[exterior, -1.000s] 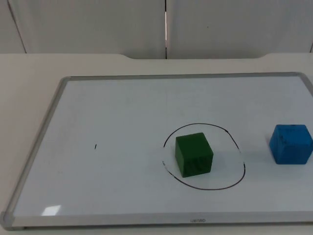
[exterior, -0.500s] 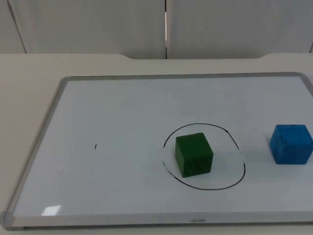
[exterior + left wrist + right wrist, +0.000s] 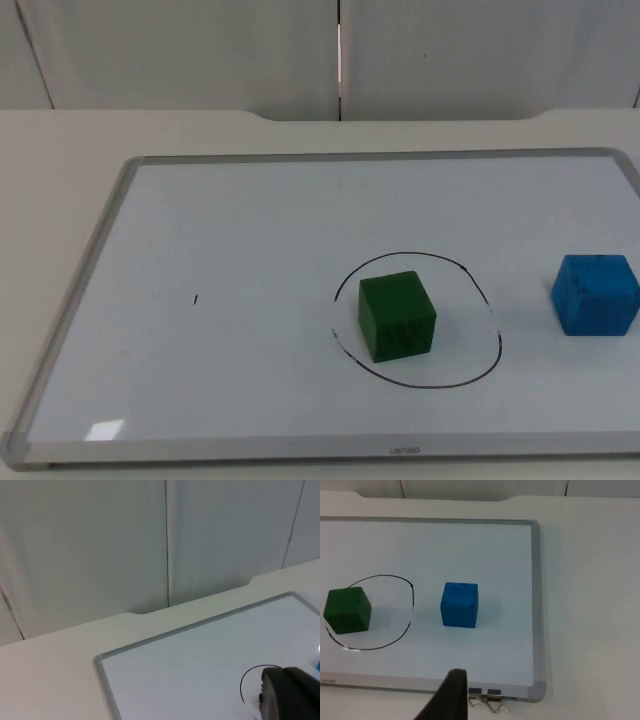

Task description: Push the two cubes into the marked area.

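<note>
Half done: green cube inside the marked circle; blue cube outside it, near the whiteboard's right edge. Next, presumably, right pincer sliding blue leftward; both pincers' openings impossible to tell, left pincer waiting.

green cube: solid green
blue cube: solid blue
marked ring: black line
whiteboard: white, grey frame

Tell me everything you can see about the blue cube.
The blue cube is a solid, matte block with faint dark scuffs on top. It sits flat on the whiteboard, slightly turned, outside the drawn circle, on its right. It stands apart from the green cube, which is inside the circle. Nothing touches it but the board.
</note>
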Controlling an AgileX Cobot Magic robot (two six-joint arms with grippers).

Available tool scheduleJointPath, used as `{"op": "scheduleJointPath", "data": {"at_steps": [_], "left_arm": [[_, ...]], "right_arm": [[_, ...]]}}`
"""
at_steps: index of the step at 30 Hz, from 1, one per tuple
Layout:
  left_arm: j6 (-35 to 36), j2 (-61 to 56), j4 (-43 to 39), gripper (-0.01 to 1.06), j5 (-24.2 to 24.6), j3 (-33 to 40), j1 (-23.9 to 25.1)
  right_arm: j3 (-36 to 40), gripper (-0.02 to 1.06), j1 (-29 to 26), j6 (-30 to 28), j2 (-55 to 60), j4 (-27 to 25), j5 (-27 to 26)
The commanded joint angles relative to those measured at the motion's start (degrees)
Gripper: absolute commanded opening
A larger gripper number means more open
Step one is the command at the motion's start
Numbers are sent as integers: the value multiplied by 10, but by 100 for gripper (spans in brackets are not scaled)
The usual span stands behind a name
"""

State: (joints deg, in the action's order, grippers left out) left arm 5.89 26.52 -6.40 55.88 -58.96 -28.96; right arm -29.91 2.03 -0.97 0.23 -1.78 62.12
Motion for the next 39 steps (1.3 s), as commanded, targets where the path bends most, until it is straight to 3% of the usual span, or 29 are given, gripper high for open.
{"op": "scheduleJointPath", "data": {"at_steps": [1, 22, 29, 39], "left_arm": [[10, -9, -3, 0, 17, 5, -3], [18, -158, 27, 0, 19, 240, -3], [2, -225, 26, 0, 27, 291, -3], [-59, -265, 40, 0, 69, 298, -3]], "right_arm": [[4, 105, -2, 0, -2, 1, -3], [4, 105, -2, 0, -2, 1, -3], [4, 105, -2, 0, -2, 1, -3], [4, 105, -2, 0, -2, 1, -3]]}}
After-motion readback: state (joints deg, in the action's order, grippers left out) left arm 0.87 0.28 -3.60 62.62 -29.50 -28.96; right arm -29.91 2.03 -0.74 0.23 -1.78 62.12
